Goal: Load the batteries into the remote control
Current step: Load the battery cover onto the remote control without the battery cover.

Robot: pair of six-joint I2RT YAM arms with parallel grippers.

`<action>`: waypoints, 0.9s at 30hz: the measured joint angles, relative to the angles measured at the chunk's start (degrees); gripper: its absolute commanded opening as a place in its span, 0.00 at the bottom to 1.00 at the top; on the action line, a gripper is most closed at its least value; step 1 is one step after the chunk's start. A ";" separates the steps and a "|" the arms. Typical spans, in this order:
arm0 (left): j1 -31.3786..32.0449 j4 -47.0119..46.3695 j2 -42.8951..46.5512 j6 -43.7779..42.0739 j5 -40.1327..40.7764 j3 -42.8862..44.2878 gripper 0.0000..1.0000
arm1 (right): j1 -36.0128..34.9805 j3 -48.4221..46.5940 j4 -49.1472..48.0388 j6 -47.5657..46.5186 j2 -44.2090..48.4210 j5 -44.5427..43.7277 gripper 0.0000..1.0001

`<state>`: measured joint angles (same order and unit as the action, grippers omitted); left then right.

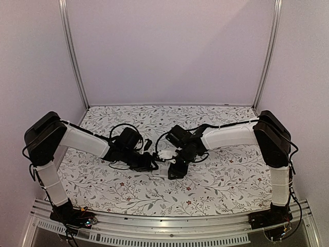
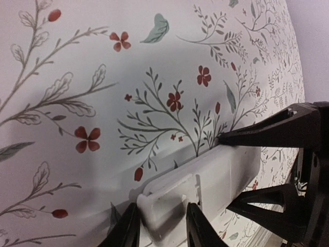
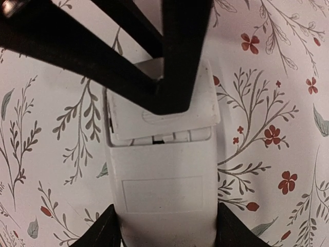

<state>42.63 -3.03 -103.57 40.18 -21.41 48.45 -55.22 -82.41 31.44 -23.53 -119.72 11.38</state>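
Observation:
The remote control (image 3: pixel 163 175) lies white back up on the flowered table, held by my right gripper; it also shows in the top view (image 1: pixel 162 168) and the left wrist view (image 2: pixel 226 172). My right gripper (image 3: pixel 167 218) is shut on its lower body, one finger on each long side. My left gripper (image 2: pixel 162 229) is closing on the other end, at the battery cover (image 3: pixel 128 116). The cover sits slightly shifted, with a thin gap at its seam. The left fingers (image 3: pixel 177 56) reach for it from above. No batteries are in view.
The table (image 1: pixel 216 185) has a white cloth with a leaf and red flower print. A metal frame and plain walls stand at the back and sides. Both arms meet at the table's middle (image 1: pixel 169 159); cables loop above them.

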 measured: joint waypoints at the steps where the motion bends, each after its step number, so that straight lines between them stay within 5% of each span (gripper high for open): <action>1: 0.28 0.37 0.00 -0.13 0.04 0.22 0.31 | -0.02 0.00 -0.02 0.24 0.00 -0.09 0.53; 27: 1.36 6.88 -1.31 1.90 1.70 4.31 0.23 | -1.03 1.70 -2.01 4.13 0.92 -2.32 0.38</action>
<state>43.99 3.86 -104.88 42.09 -19.70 52.75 -56.25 -80.71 29.43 -19.40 -118.80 9.06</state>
